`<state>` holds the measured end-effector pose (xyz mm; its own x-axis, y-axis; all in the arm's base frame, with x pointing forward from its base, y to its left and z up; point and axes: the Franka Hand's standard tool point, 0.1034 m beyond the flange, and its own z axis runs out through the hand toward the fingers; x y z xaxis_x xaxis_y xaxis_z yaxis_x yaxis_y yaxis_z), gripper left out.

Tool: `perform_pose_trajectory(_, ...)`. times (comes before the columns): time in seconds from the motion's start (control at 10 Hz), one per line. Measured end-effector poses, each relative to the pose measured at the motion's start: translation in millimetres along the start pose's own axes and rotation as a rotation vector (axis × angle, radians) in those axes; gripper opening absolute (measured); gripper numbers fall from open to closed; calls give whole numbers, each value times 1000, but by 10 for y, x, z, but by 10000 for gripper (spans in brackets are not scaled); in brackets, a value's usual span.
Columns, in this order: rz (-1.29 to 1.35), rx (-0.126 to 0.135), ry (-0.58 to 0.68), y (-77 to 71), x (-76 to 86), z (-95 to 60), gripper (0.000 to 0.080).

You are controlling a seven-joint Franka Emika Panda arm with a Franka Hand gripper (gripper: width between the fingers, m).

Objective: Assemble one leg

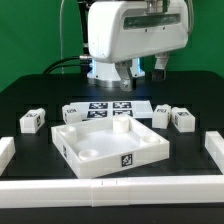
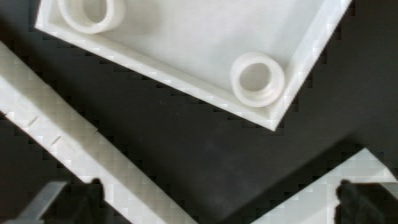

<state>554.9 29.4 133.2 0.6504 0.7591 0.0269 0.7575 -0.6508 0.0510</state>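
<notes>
Several legs, small white blocks with marker tags, lie on the black table: two at the exterior view's left [image 1: 33, 121] [image 1: 73, 113] and two at its right [image 1: 160, 115] [image 1: 183, 119]. The large white square tray-like piece [image 1: 146, 143] lies in front of them, with round sockets [image 1: 88, 153] in its corners. My gripper [image 1: 128, 74] hangs above the table near the front right of that piece. In the wrist view the gripper [image 2: 214, 205] is open and empty, with dark fingertips [image 2: 64, 200] at the frame's edge. Two corners of the tray-like piece [image 2: 178, 45] show, each with a socket [image 2: 260, 78]. No leg shows there.
The marker board [image 1: 112, 107] lies flat behind the tray-like piece. Long white bars edge the table at the front [image 1: 110, 187], left [image 1: 5, 152] and right [image 1: 214, 150]. Two bars show in the wrist view [image 2: 54, 130] [image 2: 365, 165].
</notes>
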Motion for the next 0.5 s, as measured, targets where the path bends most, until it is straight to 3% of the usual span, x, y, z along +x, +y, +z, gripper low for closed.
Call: perform_pose_trajectory(0.5,0,2,-1,-4,-2,10,650)
